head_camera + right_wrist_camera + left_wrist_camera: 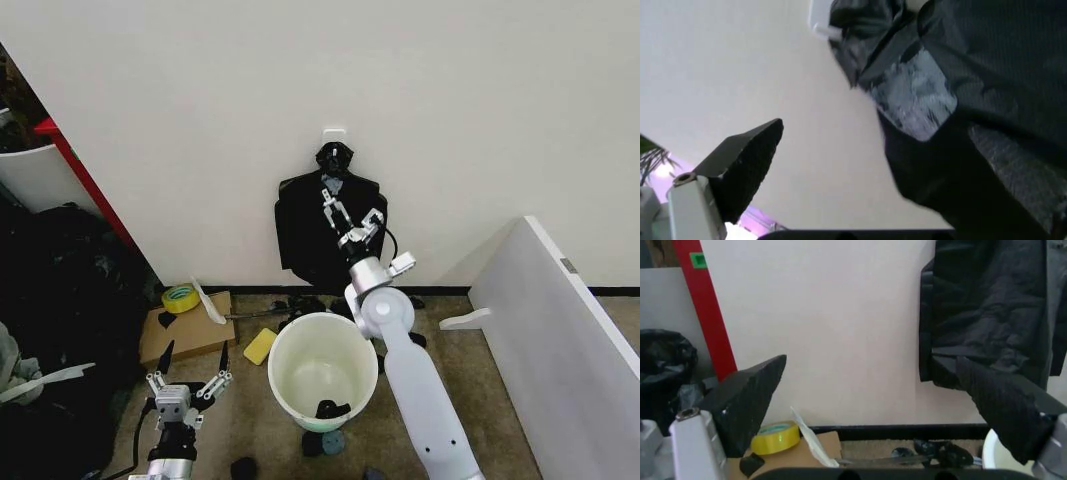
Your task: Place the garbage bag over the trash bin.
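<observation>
Left end effector (188, 377) parked low, spread. Right end effector (352, 218) released, reaching for hanging garbage bag (300, 235); fetching step. Next: clench bag, carry to trash bin (290, 345).

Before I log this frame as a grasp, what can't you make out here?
- Contact: right gripper is open at the hanging black bag; the head view doesn't show touch.
- Right wrist view: one finger blends into the bag.
- Trash bin: its base is hidden by its own wall; the dark scrap inside is too small to identify.
- Left gripper: open; its arm is cut off by the frame edge.
</observation>
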